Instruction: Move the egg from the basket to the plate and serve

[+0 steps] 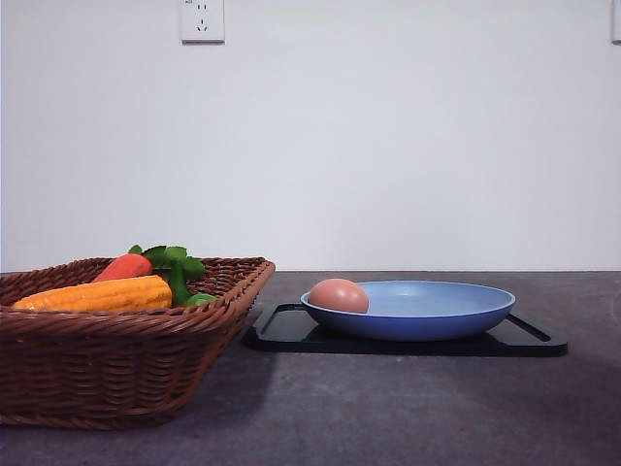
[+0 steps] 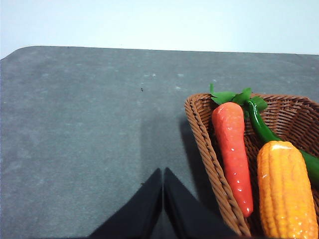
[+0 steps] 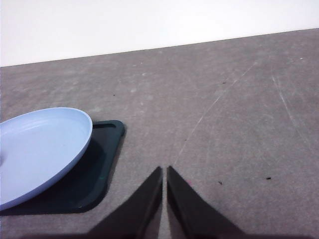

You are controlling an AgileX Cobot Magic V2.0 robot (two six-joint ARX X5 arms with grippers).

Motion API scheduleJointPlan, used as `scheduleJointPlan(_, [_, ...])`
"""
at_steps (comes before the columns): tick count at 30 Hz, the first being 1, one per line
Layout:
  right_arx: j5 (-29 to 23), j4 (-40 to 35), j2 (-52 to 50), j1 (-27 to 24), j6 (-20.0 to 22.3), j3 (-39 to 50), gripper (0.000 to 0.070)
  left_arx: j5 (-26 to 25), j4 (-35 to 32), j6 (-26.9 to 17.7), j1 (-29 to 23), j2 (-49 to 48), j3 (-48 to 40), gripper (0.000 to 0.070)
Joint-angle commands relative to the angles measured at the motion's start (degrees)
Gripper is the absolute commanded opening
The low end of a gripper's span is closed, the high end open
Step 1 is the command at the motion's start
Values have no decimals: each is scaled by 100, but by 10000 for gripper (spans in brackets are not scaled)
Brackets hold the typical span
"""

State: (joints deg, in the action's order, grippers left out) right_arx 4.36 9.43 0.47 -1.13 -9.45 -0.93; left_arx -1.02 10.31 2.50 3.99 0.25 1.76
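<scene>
Your egg (image 1: 339, 295) rests in the blue plate (image 1: 437, 316) beside the basket (image 1: 116, 374); left claw (image 2: 163, 191) and right claw (image 3: 164, 191) pressed together.

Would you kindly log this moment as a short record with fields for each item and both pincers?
egg: lying in the plate, at its left side
plate: light blue, resting on the black tray
basket: left of the tray, holding carrot, corn cob and a green vegetable
left pincer: shut, empty, over the bare table beside the basket
right pincer: shut, empty, over the table beside the tray
</scene>
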Motion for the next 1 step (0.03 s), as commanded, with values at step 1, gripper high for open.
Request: scheduleJointPlan(1, [-9, -39, 0, 9, -61, 17, 0, -7, -2, 9, -2, -9, -157, 0])
